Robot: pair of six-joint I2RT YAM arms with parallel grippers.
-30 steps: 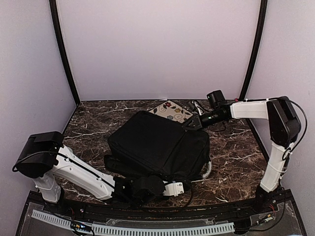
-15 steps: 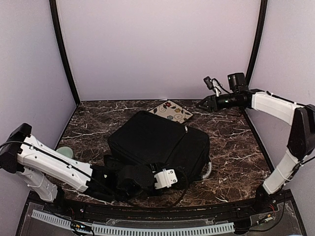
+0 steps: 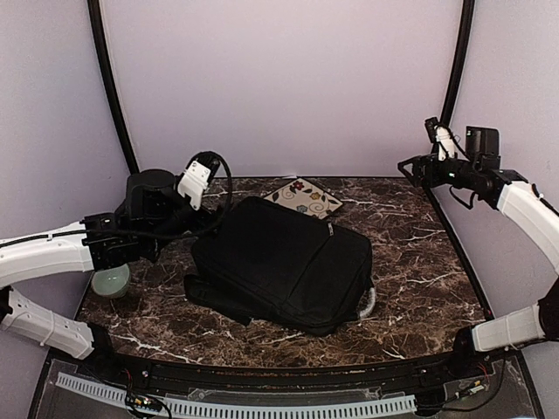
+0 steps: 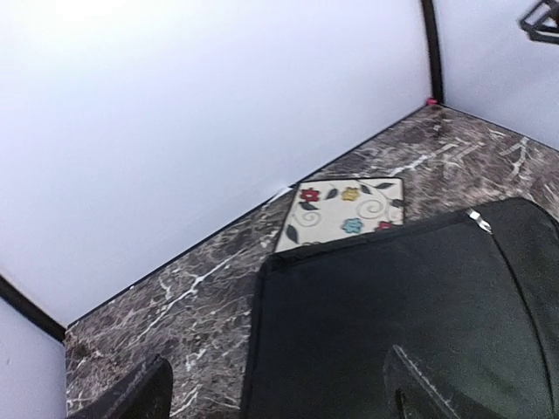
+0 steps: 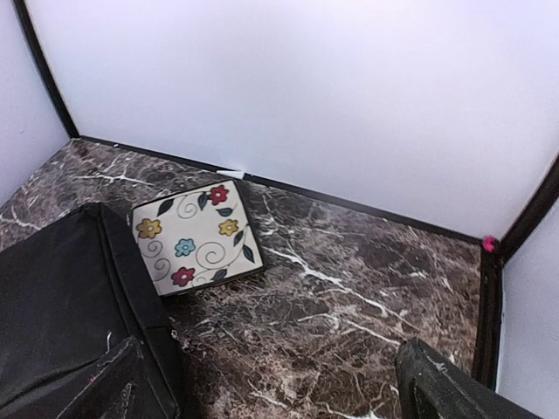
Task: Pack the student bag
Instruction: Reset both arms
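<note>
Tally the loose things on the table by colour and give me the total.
Black: 1, the backpack
Cream with coloured flowers: 1, the flat flowered pad
Pale green: 1, the bowl, partly hidden
Total: 3

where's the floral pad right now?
In the top view, the floral pad lies flat at the back centre of the table, just behind the far edge of the student bag.
</note>
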